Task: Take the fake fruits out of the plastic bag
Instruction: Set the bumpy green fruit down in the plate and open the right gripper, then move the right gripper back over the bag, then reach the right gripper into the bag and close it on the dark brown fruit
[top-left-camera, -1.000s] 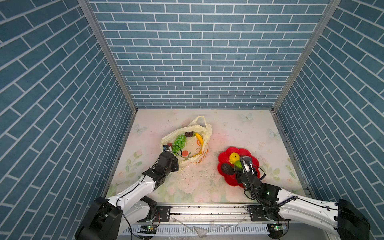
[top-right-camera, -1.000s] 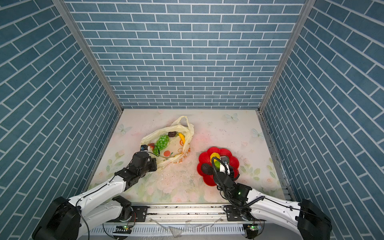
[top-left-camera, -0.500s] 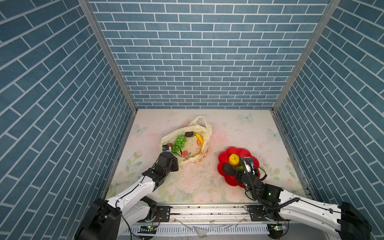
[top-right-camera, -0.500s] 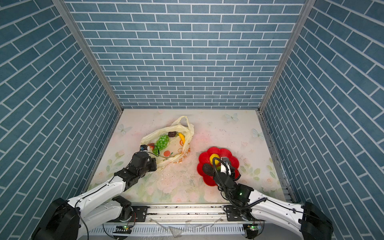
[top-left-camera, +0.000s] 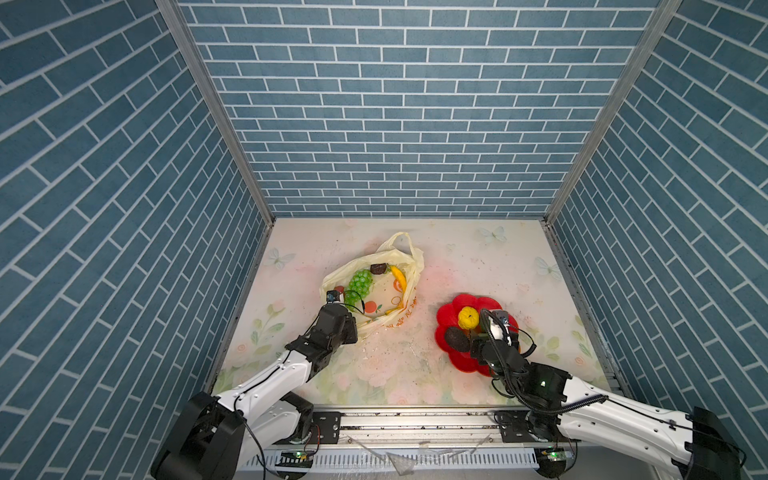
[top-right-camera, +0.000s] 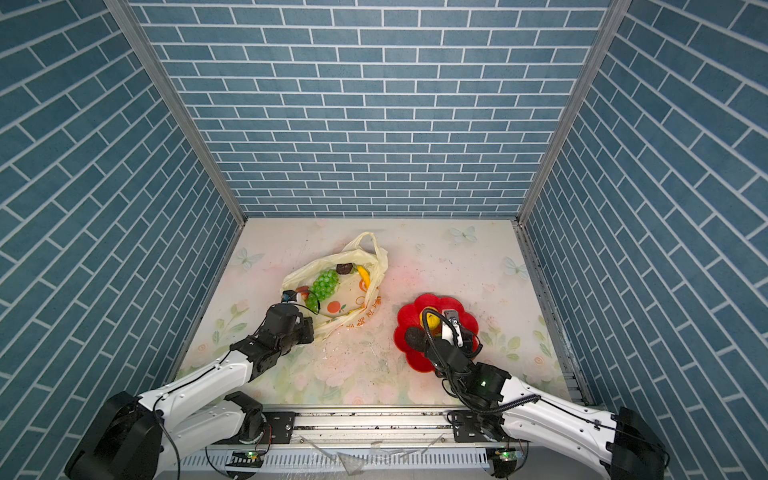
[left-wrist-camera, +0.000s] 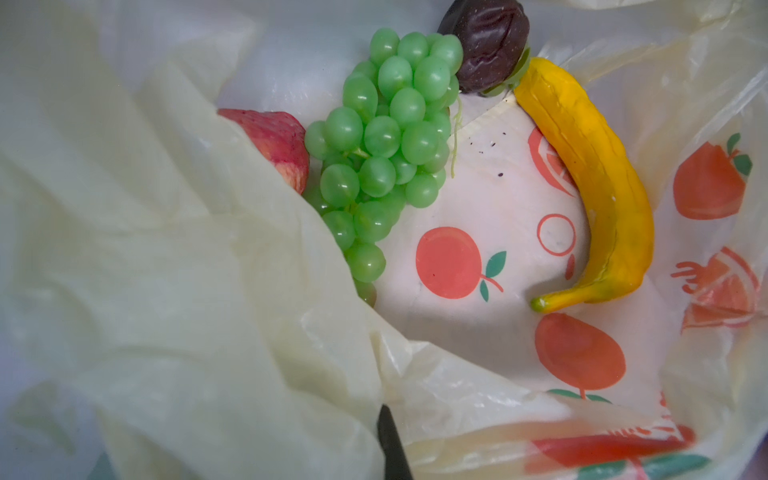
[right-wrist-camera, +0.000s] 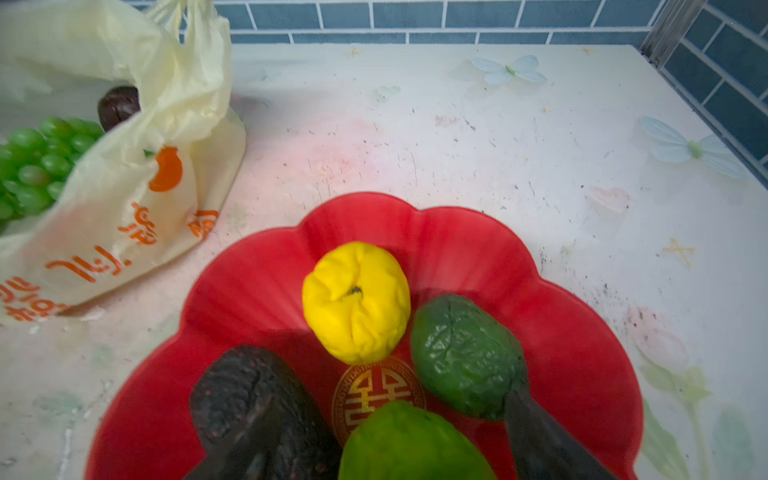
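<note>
Since a second earlier, the right gripper (right-wrist-camera: 392, 419) had spread its jaws wider over the red plate (right-wrist-camera: 582, 332), while the left arm had hardly shifted. Its jaws stood well apart with a light green fruit (right-wrist-camera: 407, 444) lying loose between them, apparently let go. Beside it on the plate lay a yellow lump (right-wrist-camera: 357, 303), a dark green fruit (right-wrist-camera: 465, 357) and a dark bumpy fruit (right-wrist-camera: 237, 395), all on the right of the table (right-wrist-camera: 457, 124).

The plastic bag (top-left-camera: 397, 322) lay left of the plate. The left gripper (top-left-camera: 336, 299) was fully closed at the bag's near-left rim, pinching the thin film to hold the mouth open. Inside lay the green grape bunch (left-wrist-camera: 386, 137), the banana (left-wrist-camera: 602, 195), a dark brown fruit (left-wrist-camera: 486, 41) and a red fruit (left-wrist-camera: 278, 141) half under a fold.

Several things could have gone wrong from there. One finger sat right beside the dark bumpy fruit and the other beside the dark green one, so a careless lift might have knocked a glossy fruit over the shallow rim. The film could have slipped from the pinch or torn, and the mouth would then have sagged over the grapes. The fold over the red fruit might have been caught in a grasp, dragging the whole bag.
</note>
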